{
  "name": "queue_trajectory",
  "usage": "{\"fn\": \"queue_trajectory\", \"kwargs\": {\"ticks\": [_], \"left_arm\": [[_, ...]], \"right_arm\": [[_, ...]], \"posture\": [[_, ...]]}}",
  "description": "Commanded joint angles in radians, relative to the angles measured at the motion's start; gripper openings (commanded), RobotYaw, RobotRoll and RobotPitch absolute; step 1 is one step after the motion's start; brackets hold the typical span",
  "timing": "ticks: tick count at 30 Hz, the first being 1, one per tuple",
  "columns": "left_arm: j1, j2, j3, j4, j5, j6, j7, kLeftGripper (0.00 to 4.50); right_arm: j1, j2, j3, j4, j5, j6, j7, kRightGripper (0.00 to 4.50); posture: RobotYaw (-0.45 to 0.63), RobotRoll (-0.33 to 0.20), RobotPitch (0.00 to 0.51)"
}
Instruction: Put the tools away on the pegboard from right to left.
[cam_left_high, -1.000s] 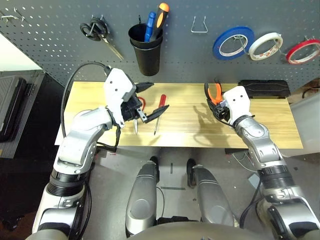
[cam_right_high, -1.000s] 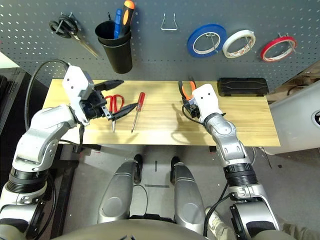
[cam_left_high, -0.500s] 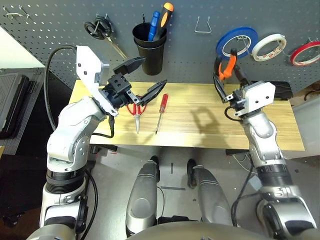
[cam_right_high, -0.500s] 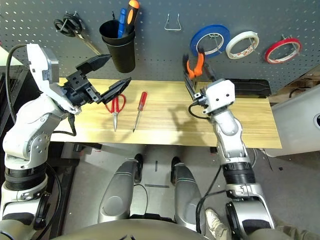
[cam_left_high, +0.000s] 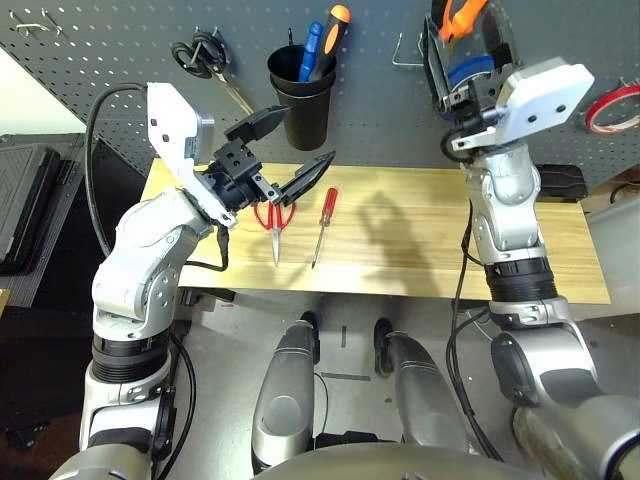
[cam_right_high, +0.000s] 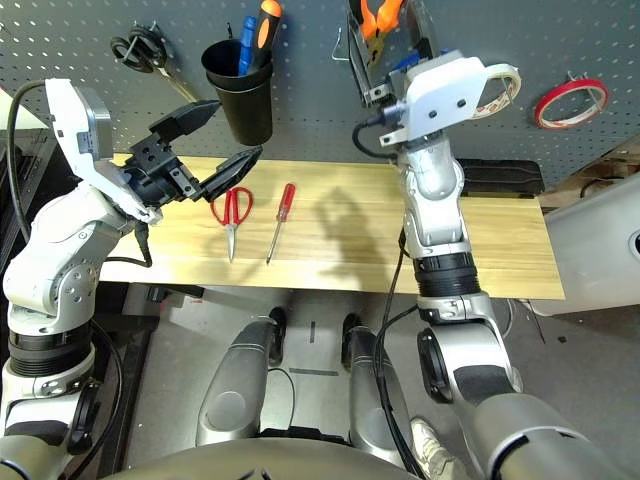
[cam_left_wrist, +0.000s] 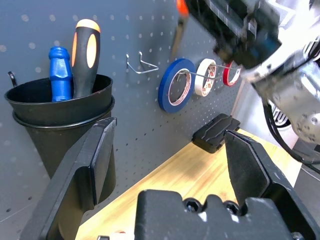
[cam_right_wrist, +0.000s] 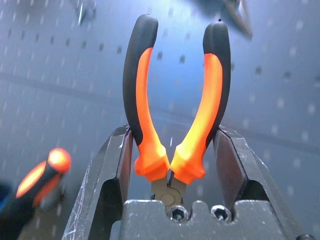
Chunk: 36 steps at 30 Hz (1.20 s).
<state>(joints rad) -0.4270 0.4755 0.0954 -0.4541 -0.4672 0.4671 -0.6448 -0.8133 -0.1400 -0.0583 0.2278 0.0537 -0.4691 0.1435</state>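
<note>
Light wooden tabletop (cam_left_high: 400, 250), long rectangle, set just in front of a dark grey perforated pegboard (cam_left_high: 120, 70). Three things lie on the wood. Red-handled scissors (cam_left_high: 274, 222) toward the robot's left, blades closed and pointing at the near edge. Just beside them, apart, a slim red-handled screwdriver (cam_left_high: 321, 225), handle toward the pegboard, shaft slanting to the near edge. A flat black rectangular case (cam_right_high: 500, 177) rests at the back edge on the right.

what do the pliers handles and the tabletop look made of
Pliers: handles look like matte rubbery plastic, orange inside and black outside; bare grey metal shows at the pivot. Table: pale wood or wood-look laminate, with lengthwise grain streaks and a smooth, low sheen.
</note>
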Motion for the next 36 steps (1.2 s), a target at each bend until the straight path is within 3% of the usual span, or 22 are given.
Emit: {"fn": "queue_trajectory", "kwargs": {"ticks": [1, 14, 25, 26, 30, 36], "left_arm": [[-0.005, 0.006, -0.019, -0.002, -0.004, 0.003, 0.002, 4.5], [-0.033, 0.022, -0.026, 0.03, 0.015, -0.003, 0.011, 4.5], [-0.035, 0.029, -0.034, 0.04, 0.027, -0.002, 0.016, 4.5], [-0.035, 0.029, -0.035, 0.043, 0.028, -0.002, 0.015, 4.5], [-0.035, 0.025, -0.044, 0.05, 0.037, 0.002, 0.018, 4.5], [-0.025, 0.022, -0.055, 0.059, 0.051, 0.019, 0.035, 4.5]], "right_arm": [[-0.039, 0.019, -0.006, 0.053, 0.005, -0.042, -0.013, 2.62], [-0.2, 0.068, -0.038, 0.414, 0.023, -0.138, -0.052, 2.62], [-0.194, 0.108, -0.077, 0.542, 0.052, -0.072, -0.098, 2.62], [-0.19, 0.107, -0.079, 0.542, 0.054, -0.074, -0.1, 3.35], [-0.155, 0.075, -0.064, 0.524, 0.023, -0.157, -0.077, 4.49], [-0.032, 0.023, -0.076, 0.446, 0.054, -0.287, -0.002, 4.49]], "posture": [[0.29, 0.0, 0.281], [0.32, 0.0, 0.286], [0.32, 0.0, 0.296], [0.32, 0.0, 0.296], [0.32, 0.0, 0.301], [0.32, 0.0, 0.305]]}}
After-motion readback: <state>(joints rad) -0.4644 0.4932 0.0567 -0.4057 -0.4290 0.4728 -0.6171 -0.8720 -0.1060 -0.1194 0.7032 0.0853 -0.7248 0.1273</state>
